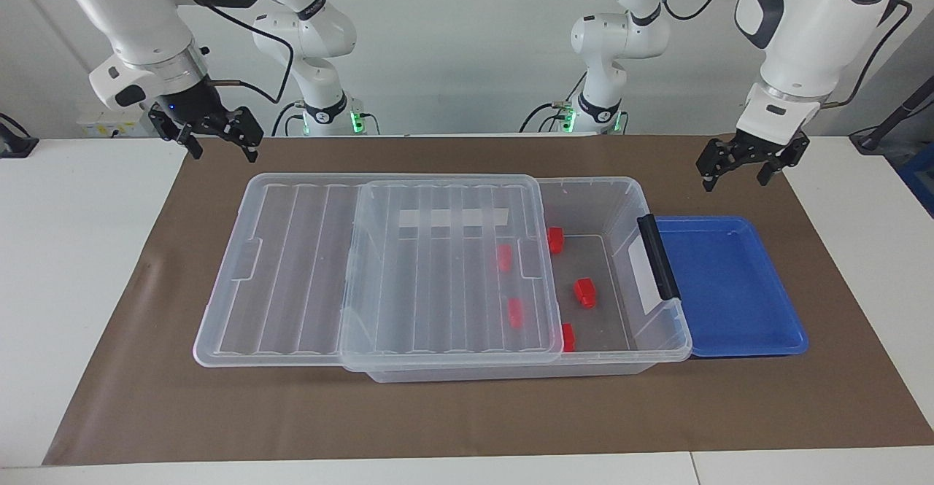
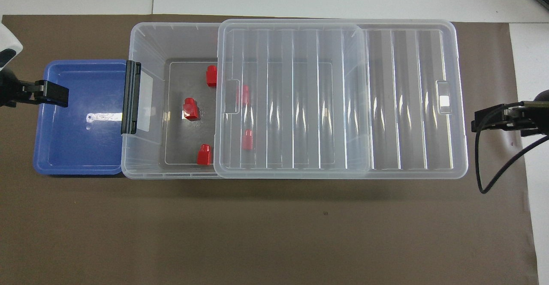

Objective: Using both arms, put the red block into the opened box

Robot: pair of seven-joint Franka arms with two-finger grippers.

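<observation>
Box [image 1: 660, 332] sits mid-mat [image 1: 467, 412], its lid [image 1: 379, 273] slid toward the right arm's end so that it covers most of the box and overhangs that end; the uncovered part lies at the left arm's end. Five red blocks are inside on the floor of the box. Three lie in the uncovered part: block A [image 1: 555, 239] nearest the robots and touching the lid edge, block B [image 1: 584, 292] in the middle of the open floor, block C [image 1: 568, 337] farthest from the robots, half under the lid edge. Two more, block D [image 1: 503, 257] and block E [image 1: 515, 313], show through the lid. Black clip [image 1: 658, 255] and white label [image 1: 641, 273] are on the box's end wall at the left arm's end. Blue tray [image 1: 730, 288] lies just beside that end wall, touching or nearly so. Left gripper [image 1: 744, 166] hangs in the air over the mat, by the tray, jaws spread wide, holding nothing. Right gripper [image 1: 222, 144] hangs over the mat edge near the lid's overhanging end, jaws also spread, holding nothing.
</observation>
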